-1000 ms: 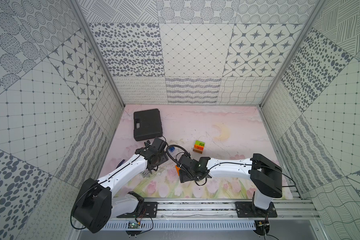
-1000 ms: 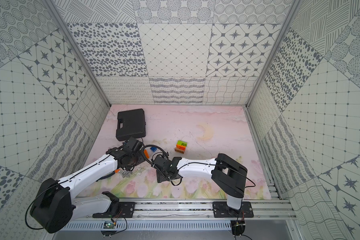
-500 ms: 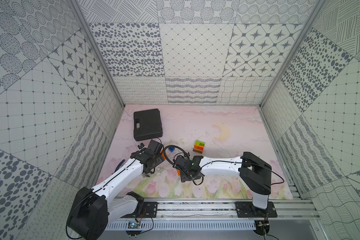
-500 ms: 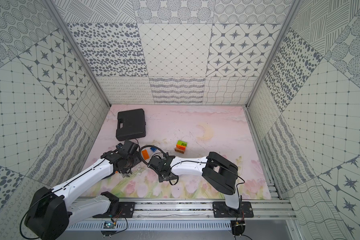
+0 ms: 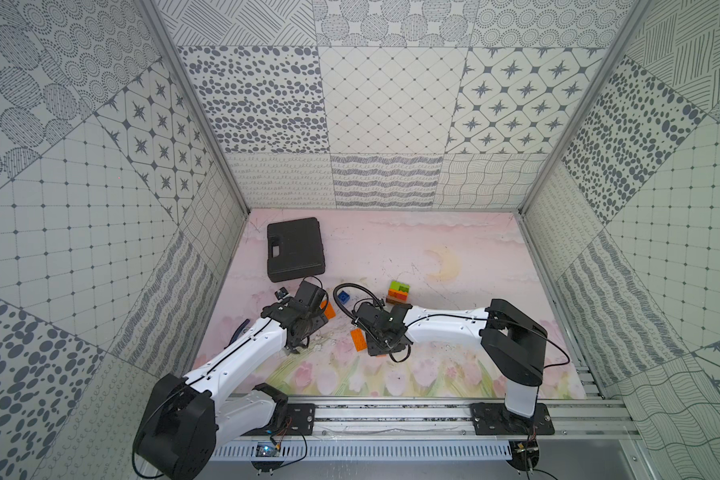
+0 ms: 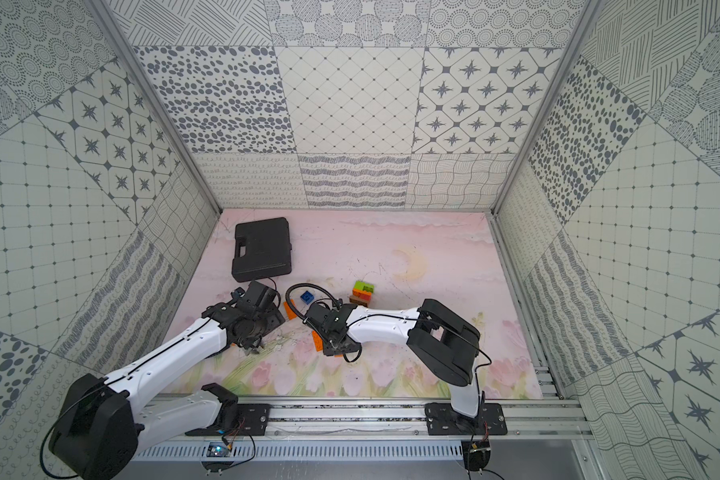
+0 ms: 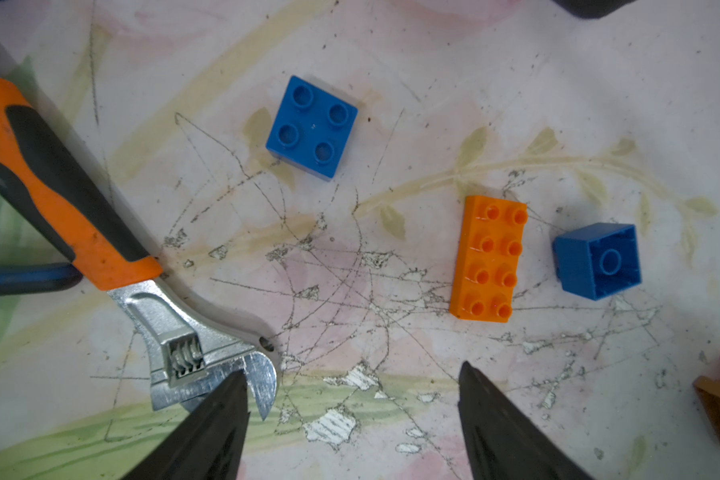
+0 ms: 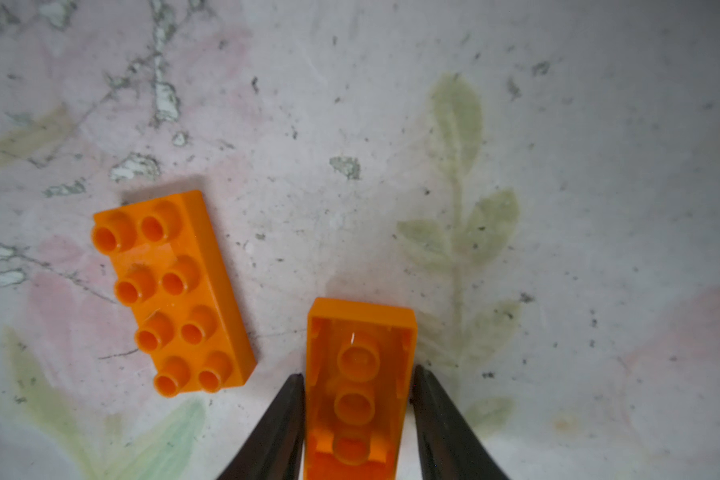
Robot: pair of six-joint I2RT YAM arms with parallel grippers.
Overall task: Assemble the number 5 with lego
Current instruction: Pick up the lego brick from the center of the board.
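Note:
My right gripper is shut on an orange oblong lego brick that lies hollow side up, one finger against each long side. A second orange oblong lies studs up just beside it. My left gripper hangs open over bare mat with nothing between its fingers. Ahead of it lie a blue square brick, a third orange oblong and a tipped blue square. A joined stack of green, orange and brown bricks stands farther back.
An orange-handled wrench lies close beside one left finger, its steel head touching that fingertip's outline. A black case sits at the back left. Patterned walls enclose the mat on three sides, and the arm rail runs along the front.
My right jaws have closed from wide apart onto the orange brick. The left gripper has stayed open and shifted only slightly.

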